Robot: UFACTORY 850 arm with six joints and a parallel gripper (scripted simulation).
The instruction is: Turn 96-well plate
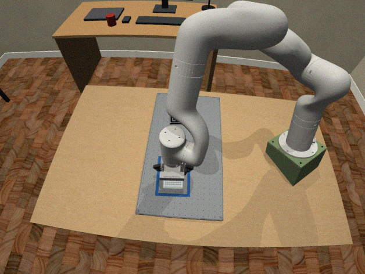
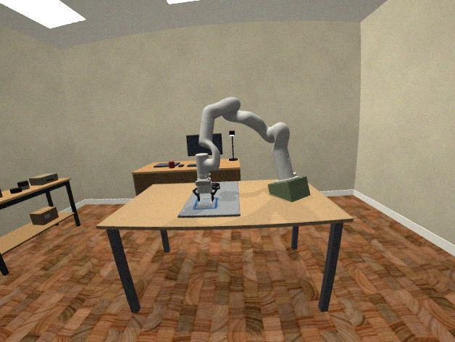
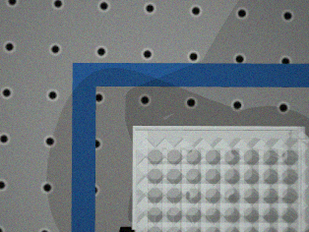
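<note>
My gripper [image 1: 173, 177] [image 2: 206, 201] points straight down and is shut on the white 96-well plate [image 1: 172, 184] [image 2: 206, 203] [image 3: 221, 186]. It holds the plate level and low, inside the blue outline [image 1: 172, 194] [image 3: 84, 147] on the grey perforated board [image 1: 206, 191] [image 2: 230, 206] [image 3: 30, 118]. Whether the plate touches the board cannot be told. In the wrist view the plate's near part is cut off by the frame, and which corner is cut off is unclear. A dark piece with pale marks [image 1: 174, 119] shows behind the arm; nest N1 cannot be made out clearly.
The green base block [image 1: 292, 168] [image 2: 292, 189] carries the arm at the right of the table. The arm arches over the table and hides part of the board's back. A desk [image 1: 73, 29] with a red cup [image 1: 110, 20] stands behind the table. Shelves stand at the far left in the exterior view.
</note>
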